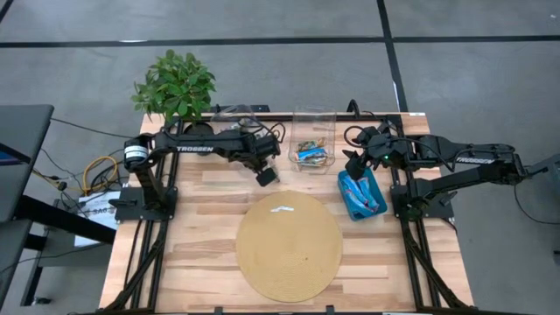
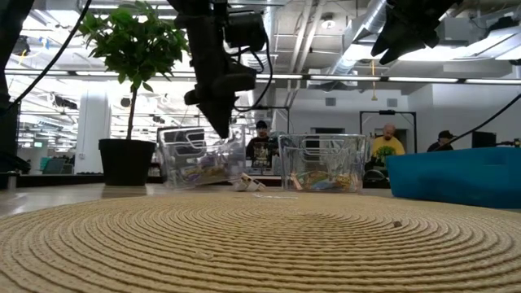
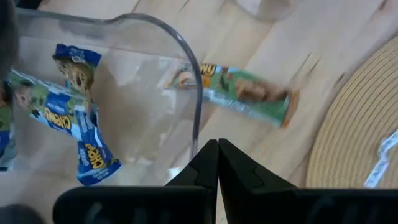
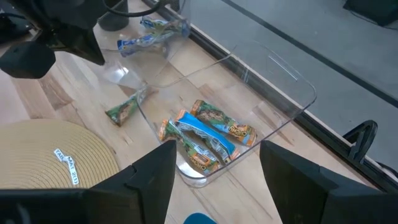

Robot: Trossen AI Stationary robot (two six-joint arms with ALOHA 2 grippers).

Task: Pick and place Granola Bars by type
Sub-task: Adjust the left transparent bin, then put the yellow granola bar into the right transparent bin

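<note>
so from my remote seat, the left pincer (image 3: 217, 149) was pinched completely closed with nothing in it, hanging in the air over the desk (image 1: 210, 188) right by the corner of the left clear bin (image 3: 186, 56). that bin had a few blue wrapped granola bars (image 3: 78, 124) lying in it. one green-wrapped bar (image 3: 249, 93) was out on the bare wood just beside that bin, between it and the round woven mat (image 1: 289, 247), flat on its side. a small white scrap or wrapper (image 4: 65, 165) sat on the mat near its far edge, couldn't tell what it was. the right pincer (image 4: 214, 165) had its fingers spread wide and empty, up above the teal tray (image 1: 361, 194), looking toward the second clear bin (image 1: 313, 140). that one held a mixed little pile of bars (image 4: 208, 137), green and orange ones with a blue one lying across the top. a potted plant (image 1: 175, 86) stood at the back left corner of the desk. there were a few people in the room well behind.
</note>
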